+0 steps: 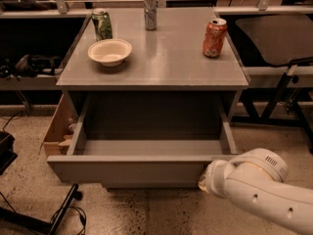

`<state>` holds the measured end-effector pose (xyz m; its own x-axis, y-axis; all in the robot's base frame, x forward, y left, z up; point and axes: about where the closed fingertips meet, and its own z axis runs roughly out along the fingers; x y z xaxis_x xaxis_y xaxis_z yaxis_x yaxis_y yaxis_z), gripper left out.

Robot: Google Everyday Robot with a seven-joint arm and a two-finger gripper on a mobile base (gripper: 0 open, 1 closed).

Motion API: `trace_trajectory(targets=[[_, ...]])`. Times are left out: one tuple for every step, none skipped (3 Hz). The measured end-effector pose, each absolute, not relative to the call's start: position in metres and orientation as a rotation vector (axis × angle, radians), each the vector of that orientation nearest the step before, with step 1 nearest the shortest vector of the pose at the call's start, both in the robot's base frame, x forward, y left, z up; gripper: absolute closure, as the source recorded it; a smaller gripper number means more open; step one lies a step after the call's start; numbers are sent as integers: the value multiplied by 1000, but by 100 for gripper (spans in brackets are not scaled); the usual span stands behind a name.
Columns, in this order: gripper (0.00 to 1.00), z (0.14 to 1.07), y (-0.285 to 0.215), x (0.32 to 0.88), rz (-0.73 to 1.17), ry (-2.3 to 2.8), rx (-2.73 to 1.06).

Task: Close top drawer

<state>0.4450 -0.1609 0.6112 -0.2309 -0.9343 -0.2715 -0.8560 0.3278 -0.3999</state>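
Note:
The top drawer [132, 169] of the grey cabinet stands pulled far out. Its plain flat grey front faces me, and the shallow grey box [151, 147] behind it holds nothing. My gripper [204, 180] is at the lower right, at the end of the white arm [264, 190], right up against the right end of the drawer front. The arm's wrist hides most of the gripper. The lower drawers are hidden below the open drawer.
On the cabinet top [161, 58] stand a white bowl [110, 51], a green can [102, 24], a silver can [150, 11] and an orange can [214, 37]. A cardboard box [57, 131] sits left of the cabinet. Cables and a black stand leg [61, 214] lie on the floor.

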Motion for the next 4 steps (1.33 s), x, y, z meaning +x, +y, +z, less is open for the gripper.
trace_trajectory(targets=[[100, 614, -164, 455, -246, 2122, -1573], [100, 623, -173, 496, -295, 2078, -1561], [100, 623, -173, 494, -295, 2078, -1561], [100, 628, -183, 527, -325, 2057, -1540]])
